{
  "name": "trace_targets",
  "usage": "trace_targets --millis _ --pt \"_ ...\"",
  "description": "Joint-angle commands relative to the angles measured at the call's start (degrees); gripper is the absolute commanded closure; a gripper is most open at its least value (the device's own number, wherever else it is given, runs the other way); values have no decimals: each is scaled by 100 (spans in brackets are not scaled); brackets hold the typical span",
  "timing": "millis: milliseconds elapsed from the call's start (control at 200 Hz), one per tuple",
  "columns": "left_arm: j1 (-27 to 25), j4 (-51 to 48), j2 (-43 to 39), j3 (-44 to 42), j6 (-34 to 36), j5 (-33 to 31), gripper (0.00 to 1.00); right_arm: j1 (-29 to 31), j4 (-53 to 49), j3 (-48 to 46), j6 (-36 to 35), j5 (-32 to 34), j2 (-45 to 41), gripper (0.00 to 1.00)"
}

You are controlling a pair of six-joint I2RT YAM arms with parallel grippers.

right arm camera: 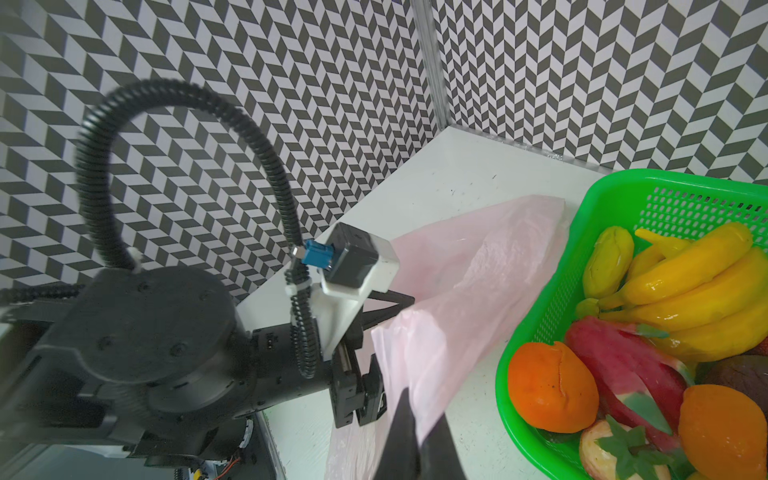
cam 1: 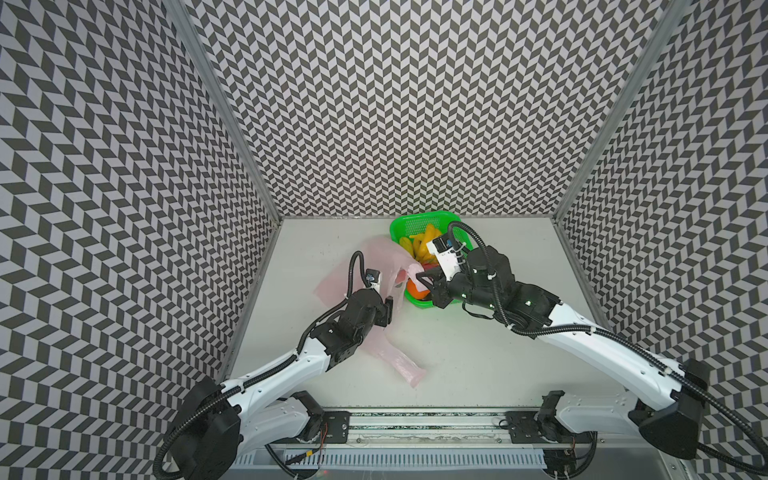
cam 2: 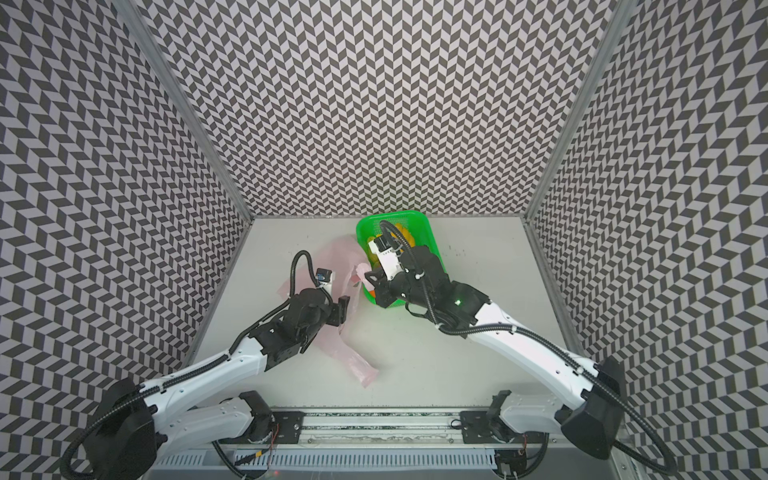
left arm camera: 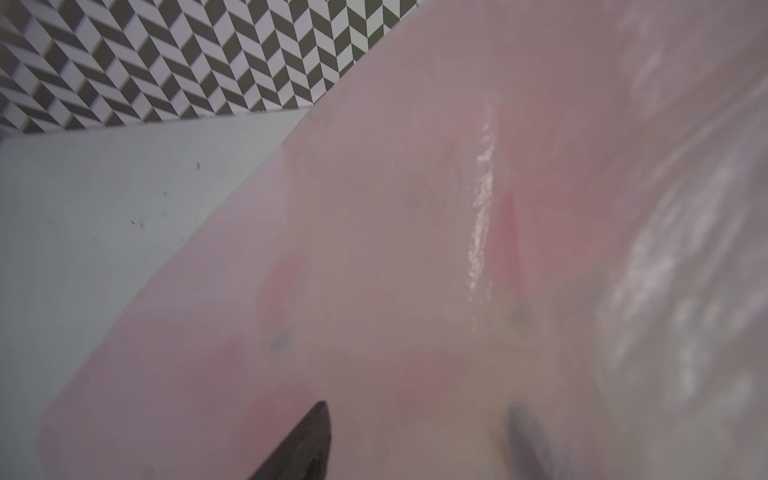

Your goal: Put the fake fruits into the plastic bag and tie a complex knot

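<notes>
Likely risks losing the mouth of the plastic bag by closing the left claw on too little of the slippery film, or tearing it by pulling hard against the right claw. Pinches a raised fold of the bag's rim in the right claw, pressed together, near the edge of the green mesh basket. Holds the left claw spread around another part of the rim, one finger outside the film and its mate veiled behind it. Leaves the rest of the bag lying crumpled on the desk and the fake fruits piled in the basket, none bagged yet.
</notes>
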Motion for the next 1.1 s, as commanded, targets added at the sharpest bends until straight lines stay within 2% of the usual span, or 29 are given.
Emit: trace_targets --millis 0,100,230,436,631,771,896,1097 --pt "-28 42 -49 199 135 -261 54 -23 209 -95 -19 -85 -162 100" --pt "-25 -337 -209 440 237 -125 73 -82 112 -51 -81 -90 -113 100" --pt "-21 -1152 -506 858 188 46 84 -272 -22 71 -212 -222 -6 100" --pt "168 -2483 -798 1783 169 381 93 -901 -131 414 -485 -567 322 100" --pt "712 -3253 -587 2805 252 1380 100 -1466 -161 875 -727 -761 861 99" --pt "884 -3333 -350 3172 125 1834 100 -1806 57 1055 -760 -1180 1058 81" --pt "915 -3277 -148 3272 -231 2022 100 -2040 175 1029 -767 -1413 905 57" --pt "1063 -3336 190 3434 -633 2064 100 -2304 104 591 -861 -1176 282 20"
